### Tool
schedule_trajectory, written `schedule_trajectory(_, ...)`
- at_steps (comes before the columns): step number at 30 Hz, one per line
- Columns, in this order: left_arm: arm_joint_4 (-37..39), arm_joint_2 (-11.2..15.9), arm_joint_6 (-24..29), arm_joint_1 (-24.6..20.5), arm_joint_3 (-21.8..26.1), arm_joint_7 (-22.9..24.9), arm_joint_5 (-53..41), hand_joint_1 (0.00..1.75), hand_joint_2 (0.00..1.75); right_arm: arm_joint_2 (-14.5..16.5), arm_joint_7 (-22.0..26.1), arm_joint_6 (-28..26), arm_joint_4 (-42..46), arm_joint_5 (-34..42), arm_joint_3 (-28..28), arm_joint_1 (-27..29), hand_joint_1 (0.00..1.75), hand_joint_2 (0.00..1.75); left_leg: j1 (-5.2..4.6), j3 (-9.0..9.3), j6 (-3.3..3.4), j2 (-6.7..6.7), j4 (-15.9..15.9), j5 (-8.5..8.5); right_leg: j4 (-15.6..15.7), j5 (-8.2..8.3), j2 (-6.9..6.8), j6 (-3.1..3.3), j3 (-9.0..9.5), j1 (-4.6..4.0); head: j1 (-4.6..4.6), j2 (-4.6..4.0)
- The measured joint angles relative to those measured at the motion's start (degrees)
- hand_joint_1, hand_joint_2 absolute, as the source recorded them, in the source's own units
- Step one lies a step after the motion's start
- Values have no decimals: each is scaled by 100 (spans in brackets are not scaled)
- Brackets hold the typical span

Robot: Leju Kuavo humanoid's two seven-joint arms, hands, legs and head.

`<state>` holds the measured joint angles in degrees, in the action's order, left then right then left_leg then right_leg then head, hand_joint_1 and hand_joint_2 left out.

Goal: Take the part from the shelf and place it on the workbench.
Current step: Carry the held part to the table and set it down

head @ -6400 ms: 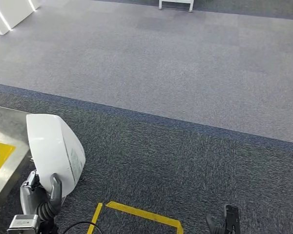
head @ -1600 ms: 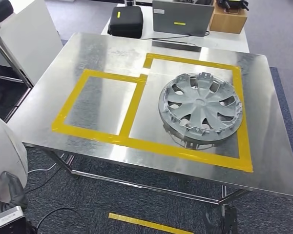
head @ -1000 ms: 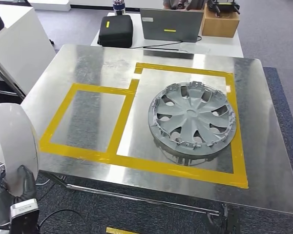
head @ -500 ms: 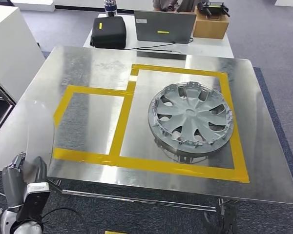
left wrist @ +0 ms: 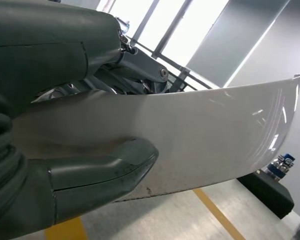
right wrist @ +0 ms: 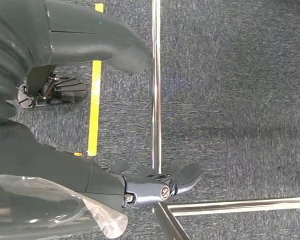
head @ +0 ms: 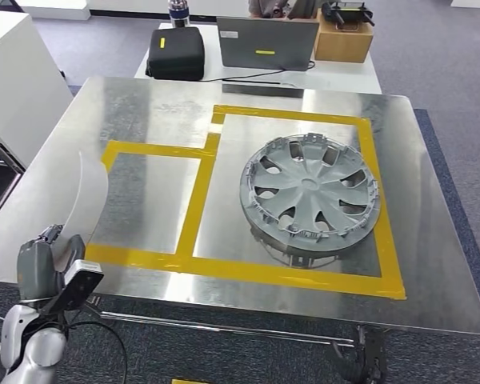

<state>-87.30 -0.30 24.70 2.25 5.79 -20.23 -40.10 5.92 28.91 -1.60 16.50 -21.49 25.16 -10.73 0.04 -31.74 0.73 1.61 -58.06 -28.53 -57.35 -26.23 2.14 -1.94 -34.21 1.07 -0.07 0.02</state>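
The part, a thin white curved panel (head: 90, 196), stands nearly edge-on over the near left edge of the steel workbench (head: 147, 104). My left hand (head: 44, 264) grips its lower end, just outside the left yellow taped rectangle (head: 195, 204). In the left wrist view the panel (left wrist: 201, 135) runs across the picture, with the thumb (left wrist: 103, 170) pressed on one face and the fingers behind it. My right hand (right wrist: 35, 165) hangs low over the carpet beside the bench's legs, fingers apart, holding nothing.
A grey wheel cover (head: 310, 192) lies in the right taped rectangle. Behind the bench a white table carries a black case (head: 177, 52), a laptop (head: 268, 42) and a cardboard box (head: 343, 36). A white cabinet (head: 14, 80) stands left. Chrome bench legs (right wrist: 155, 90) run near my right hand.
The view swung from open carpet to the workbench and then settled. My left arm has carried the panel up and right, a little further over the bench's near left corner.
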Motion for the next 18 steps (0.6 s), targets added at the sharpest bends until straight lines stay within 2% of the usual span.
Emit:
schedule_trajectory(14, 307, 122, -12, -137, -4, 26, -62, 175, 175, 0, -6, 3, 0, -8, -7, 1, 0, 175, 6, -1, -3, -8, 5, 2, -6, -1, 3, 2, -8, -2, 2, 0)
schedule_trajectory(18, 568, 229, -189, -393, -13, 451, -534, 175, 175, 0, -53, 33, 0, -78, -39, -7, 0, 175, 6, -3, -6, -7, 4, 4, -6, 0, 1, 1, -10, -2, 2, 0)
